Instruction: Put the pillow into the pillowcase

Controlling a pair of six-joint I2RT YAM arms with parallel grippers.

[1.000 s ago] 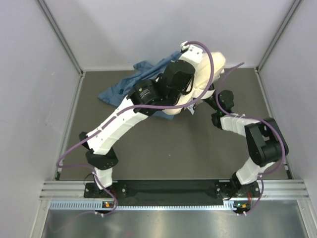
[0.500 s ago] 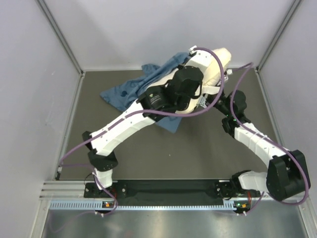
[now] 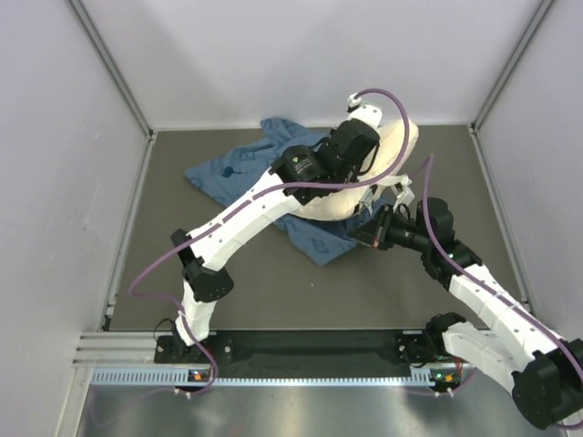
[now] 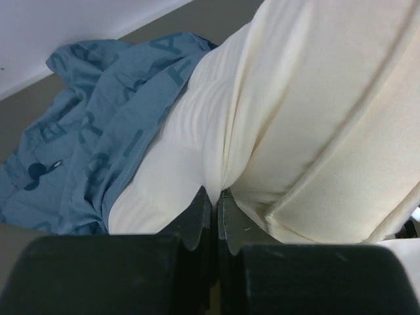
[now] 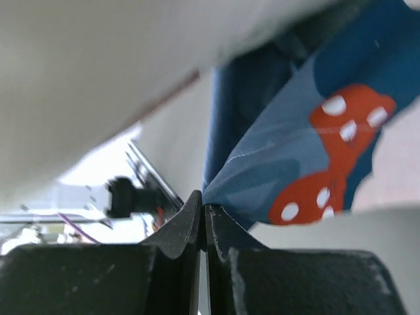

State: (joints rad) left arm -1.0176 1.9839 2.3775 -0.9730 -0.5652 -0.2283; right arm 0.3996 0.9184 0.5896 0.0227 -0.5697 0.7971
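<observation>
The cream-white pillow (image 3: 405, 146) lies at the back of the table, partly over the blue pillowcase (image 3: 232, 168). My left gripper (image 4: 215, 195) is shut on a fold of the pillow (image 4: 308, 118), with the pillowcase (image 4: 98, 125) spread to its left. My right gripper (image 5: 204, 209) is shut on an edge of the pillowcase (image 5: 282, 164), where a red bow with white dots shows. In the top view the right gripper (image 3: 364, 232) holds the case's near edge just below the pillow. The left gripper itself is hidden under its wrist there.
Grey walls close in the table at the back and both sides. The dark mat (image 3: 273, 291) stretches in front of the fabric. The arm bases stand on a metal rail (image 3: 310, 350) at the near edge.
The right arm has swung down, and its gripper now pulls the pillowcase edge out below the pillow. The left arm has come down a little with the pillow.
</observation>
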